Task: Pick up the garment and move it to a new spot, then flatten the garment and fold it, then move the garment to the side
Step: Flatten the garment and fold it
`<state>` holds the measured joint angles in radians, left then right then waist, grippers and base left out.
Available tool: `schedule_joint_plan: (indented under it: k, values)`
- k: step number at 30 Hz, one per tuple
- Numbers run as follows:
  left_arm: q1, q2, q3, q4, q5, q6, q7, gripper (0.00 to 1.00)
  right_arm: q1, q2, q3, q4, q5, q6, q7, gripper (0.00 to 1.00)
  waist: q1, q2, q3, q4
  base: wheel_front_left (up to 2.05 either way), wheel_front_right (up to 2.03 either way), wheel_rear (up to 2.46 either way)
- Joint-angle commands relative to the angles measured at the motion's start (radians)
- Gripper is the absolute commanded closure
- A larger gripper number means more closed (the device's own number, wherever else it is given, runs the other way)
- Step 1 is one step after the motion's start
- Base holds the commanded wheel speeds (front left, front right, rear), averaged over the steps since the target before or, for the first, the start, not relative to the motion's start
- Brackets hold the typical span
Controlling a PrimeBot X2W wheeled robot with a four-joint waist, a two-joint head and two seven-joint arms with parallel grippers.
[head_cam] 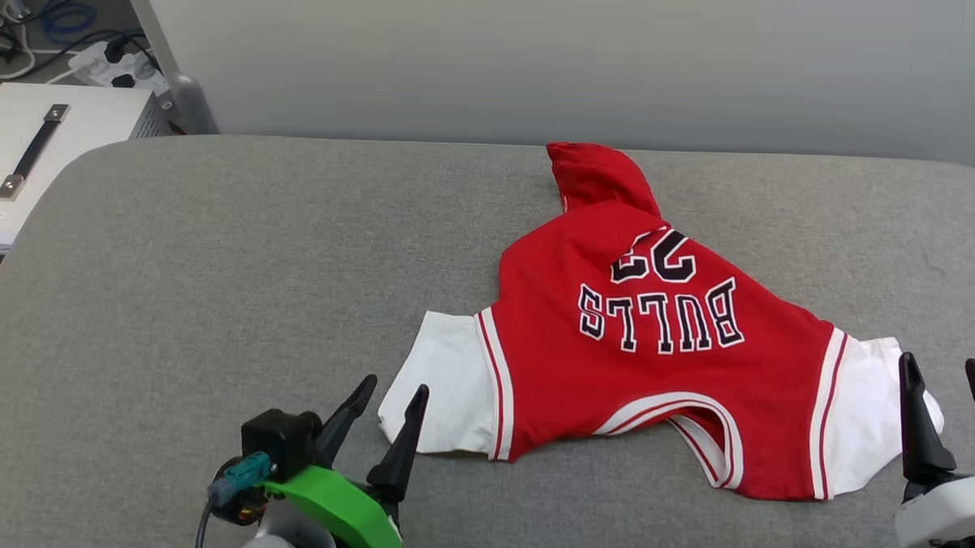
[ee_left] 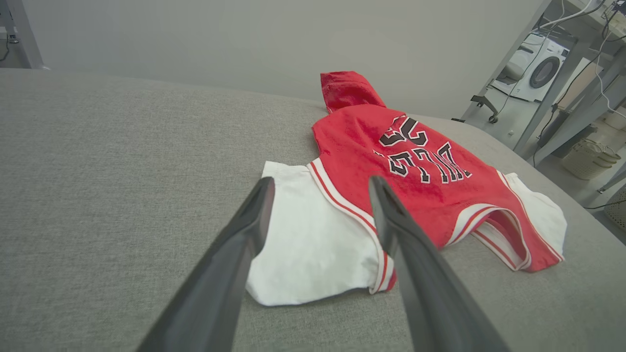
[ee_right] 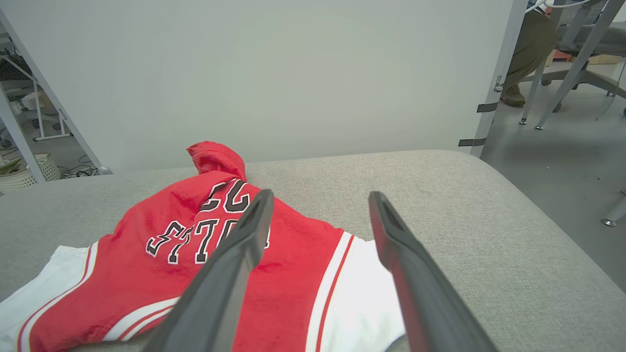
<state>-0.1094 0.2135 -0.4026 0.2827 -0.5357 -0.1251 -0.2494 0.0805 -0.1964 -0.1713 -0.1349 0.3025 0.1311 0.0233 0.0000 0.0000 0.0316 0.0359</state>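
My left pincer (head_cam: 396, 383) is wide open and has nothing in it. My right pincer (head_cam: 939, 360) is wide open too, and it holds nothing.

The red shirt (head_cam: 655, 345) lies on the grey soft table (head_cam: 211, 297), on the right half of it. It is not flat. The bottom part is bunched up in a red lump that points at the far edge, close to the pale wall (head_cam: 543, 65). The neck hole is on the side near me. The letters BULLS and a number are upside down from where I look.

One white sleeve sticks out to my left. The tips of my left pincer are just beside that sleeve, at its near corner, and they are too high to touch it. In the left wrist view the sleeve shows between my two fingers.

The other white sleeve sticks out to my right. My right pincer is high above the edge of that sleeve. In the right wrist view one finger (ee_right: 234, 254) is over the red part and the other is over the sleeve's edge.

A white box (head_cam: 46, 153) with a dark handle sits off the table, far to my left
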Motion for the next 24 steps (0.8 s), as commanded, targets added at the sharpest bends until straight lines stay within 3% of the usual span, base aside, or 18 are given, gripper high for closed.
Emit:
schedule_joint_plan:
  k: [1,3,4,9,13,24]
  values:
    - [-0.006,0.014,-0.002,0.005,-0.004,-0.005,0.023,0.00,0.007,0.003,0.000,-0.012,-0.006,0.000,0.002,0.00,0.0000,0.0000,0.003,-0.005,0.00,0.00,0.00]
    - [-0.018,0.025,-0.007,0.004,-0.006,0.008,0.079,0.00,0.005,0.003,0.002,-0.021,-0.007,0.000,0.007,0.00,0.0000,0.0000,0.007,-0.012,0.00,0.00,0.00]
    - [-0.039,0.036,-0.007,-0.011,-0.016,0.045,0.188,0.00,0.006,0.005,0.004,-0.033,-0.010,0.000,0.014,0.00,0.0000,0.0000,0.015,-0.023,0.00,0.00,0.00]
    - [-0.079,0.076,-0.005,-0.017,-0.014,0.156,0.432,0.00,0.003,0.013,0.022,-0.047,-0.010,0.000,0.025,0.00,0.0000,0.0000,0.048,-0.050,0.00,0.00,0.00]
    - [-0.098,0.107,-0.025,-0.019,0.000,0.213,0.595,0.00,-0.006,0.014,0.041,-0.048,-0.008,0.000,0.029,0.00,0.0000,0.0000,0.083,-0.075,0.00,0.00,0.00]
    - [-0.113,0.129,-0.026,-0.025,0.018,0.280,0.673,0.00,-0.029,0.005,0.069,-0.015,0.007,0.000,0.003,0.00,0.0000,0.0000,0.145,-0.128,0.00,0.00,0.00]
